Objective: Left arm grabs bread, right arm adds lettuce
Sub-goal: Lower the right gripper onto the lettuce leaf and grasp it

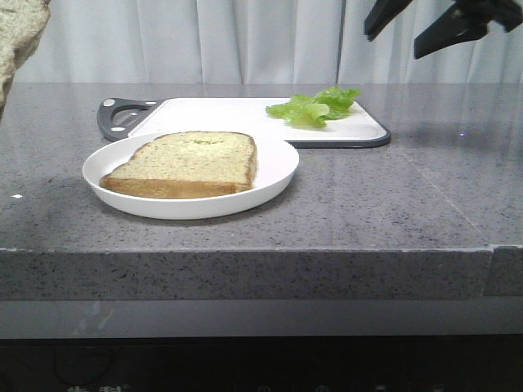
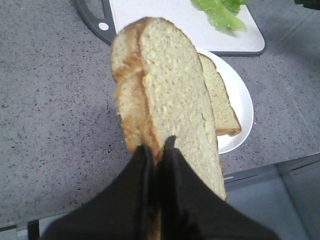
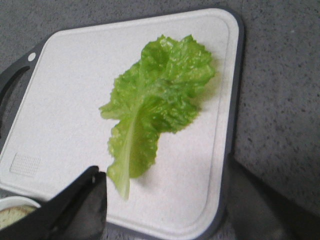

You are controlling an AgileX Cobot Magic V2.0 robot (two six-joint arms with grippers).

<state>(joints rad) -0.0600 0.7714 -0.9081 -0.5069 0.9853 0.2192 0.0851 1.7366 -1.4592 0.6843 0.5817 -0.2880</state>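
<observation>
Left wrist view: left gripper (image 2: 156, 150) clamps one bread (image 2: 165, 95); right gripper (image 3: 165, 200) apparently agape.

No readable text, label, brand, number or sign appears in any view. In the front view, a few faint pale marks sit on the dark panel (image 1: 245, 371) below the grey speckled stone countertop (image 1: 392, 212), too small and blurred to make out.
</observation>
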